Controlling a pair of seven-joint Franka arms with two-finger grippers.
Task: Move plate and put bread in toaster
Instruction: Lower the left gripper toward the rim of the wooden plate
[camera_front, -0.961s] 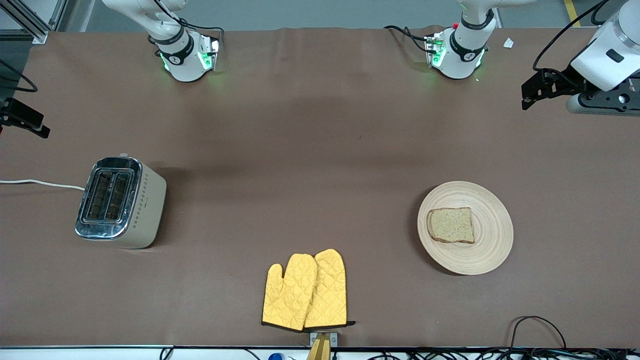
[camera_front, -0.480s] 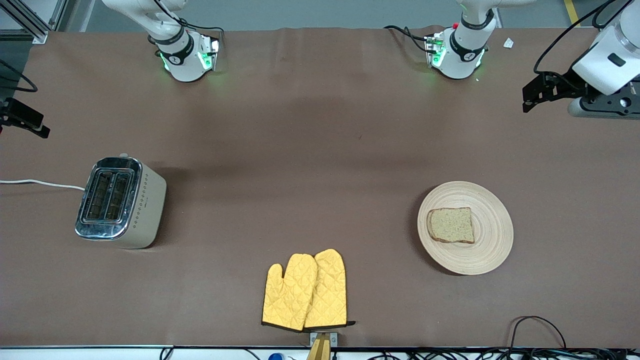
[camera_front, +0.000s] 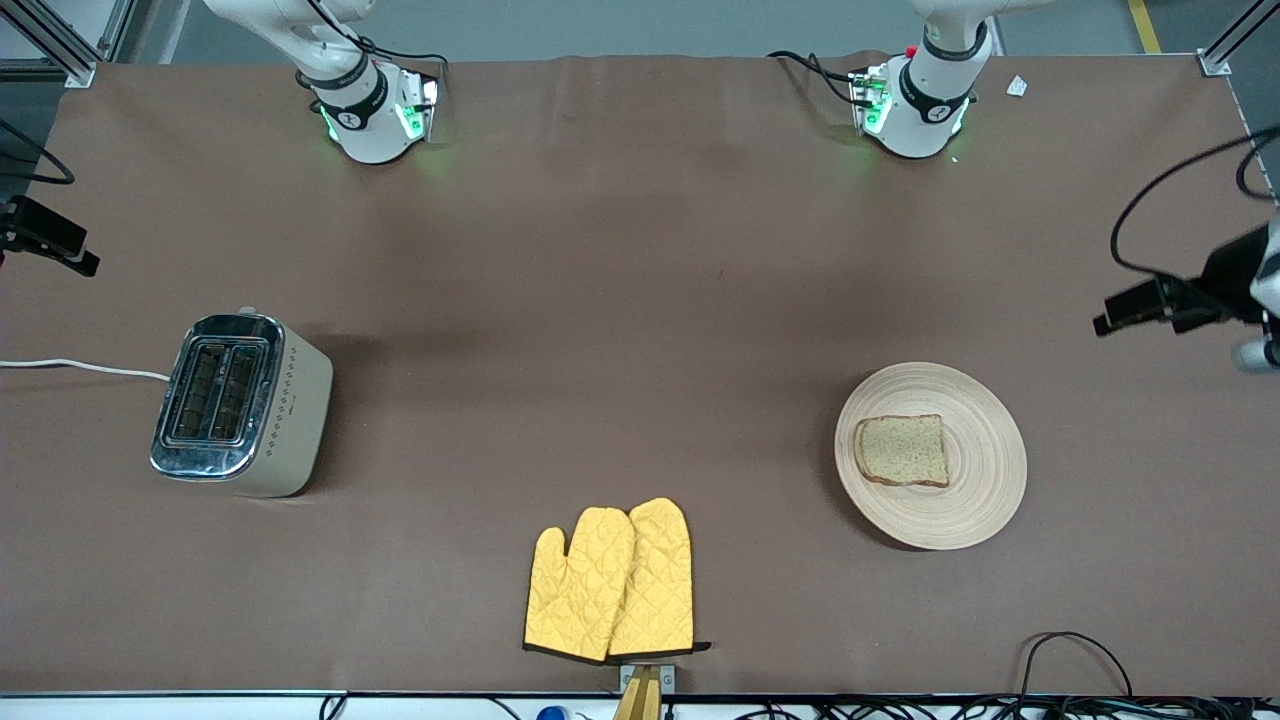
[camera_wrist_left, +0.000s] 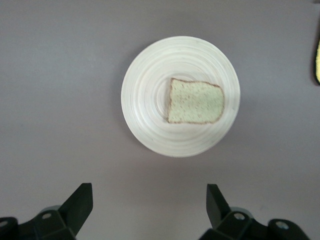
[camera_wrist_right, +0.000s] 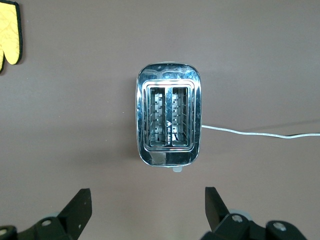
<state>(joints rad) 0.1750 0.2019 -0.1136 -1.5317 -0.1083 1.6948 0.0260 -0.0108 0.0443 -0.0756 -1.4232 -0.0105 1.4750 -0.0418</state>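
since a second ago the left gripper (camera_wrist_left: 147, 210) has swung toward the left arm's edge of the surface (camera_front: 640, 300) and hangs, fingers spread wide, high above the plate (camera_front: 985, 455). bread (camera_front: 902, 450) lies flat on the plate, near that edge. toaster (camera_front: 240, 403) stands well apart near the right arm's edge, with the right gripper (camera_wrist_right: 145, 210) waiting over it, spread too. yellow mitts (camera_front: 612, 580) lie at the camera-side edge. likely risk: tilting the plate during the move would slide the bread off.
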